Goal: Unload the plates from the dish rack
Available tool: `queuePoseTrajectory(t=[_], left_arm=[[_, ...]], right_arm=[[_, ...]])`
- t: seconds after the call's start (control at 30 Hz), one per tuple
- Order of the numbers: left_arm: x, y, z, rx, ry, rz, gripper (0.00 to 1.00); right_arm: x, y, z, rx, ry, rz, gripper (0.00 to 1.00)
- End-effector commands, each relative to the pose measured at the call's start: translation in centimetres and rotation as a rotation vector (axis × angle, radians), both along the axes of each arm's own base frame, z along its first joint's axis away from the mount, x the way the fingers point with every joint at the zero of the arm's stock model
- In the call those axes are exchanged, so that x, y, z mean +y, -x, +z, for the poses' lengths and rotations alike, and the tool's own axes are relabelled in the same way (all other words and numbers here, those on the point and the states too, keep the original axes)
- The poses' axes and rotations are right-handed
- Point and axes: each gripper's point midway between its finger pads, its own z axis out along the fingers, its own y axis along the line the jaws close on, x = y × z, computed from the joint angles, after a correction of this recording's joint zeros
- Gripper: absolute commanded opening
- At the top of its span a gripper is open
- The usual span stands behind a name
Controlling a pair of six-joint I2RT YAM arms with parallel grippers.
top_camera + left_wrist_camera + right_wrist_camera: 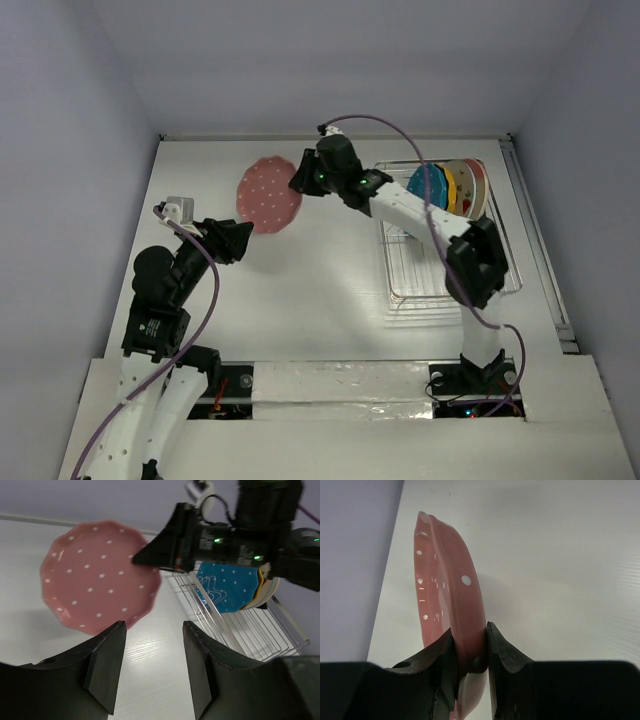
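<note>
**Red plate lifted out of rack, four-claw-fingers' worth of work pending**

The red plate (270, 193) is pinched by its rim between the fingers of the right claw (300, 180), outside the rack (400, 292) and over the table (300, 300). Seen from that claw's own camera, the plate (451, 600) stands edge-on, straight ahead of the clamped fingertips (470, 632).

The left claw (240, 240) is spread wide and holds nothing; the red plate (97, 575) is shown just ahead of it and slightly to its left, its dotted face tilted towards it.

The rack (260, 635) lies behind the right claw, under its forearm, and ahead-right of the left claw (152, 630). At its far end, plates are stood on edge in a tight row: a teal plate (425, 185) nearest the right claw, then an orange plate (450, 187) and a white plate (468, 185). The near part of the rack holds no plates.

The row overlaps too closely to be counted, and it is partly covered by the right arm. Whether the red plate's lower edge touches the table cannot be told.
</note>
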Motion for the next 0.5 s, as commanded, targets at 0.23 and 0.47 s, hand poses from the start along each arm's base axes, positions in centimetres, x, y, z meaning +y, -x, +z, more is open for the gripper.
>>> queuePoseTrajectory(t=[0.23, 0.47], left_arm=[[0.5, 0.1, 2.5, -0.070, 0.009, 0.023, 0.46], [0.5, 0.1, 2.5, -0.070, 0.009, 0.020, 0.46]], right_arm=[[12.1, -2.9, 4.9, -0.032, -0.371, 0.053, 0.00], [15.3, -2.9, -1.8, 0.100, -0.383, 0.068, 0.00]])
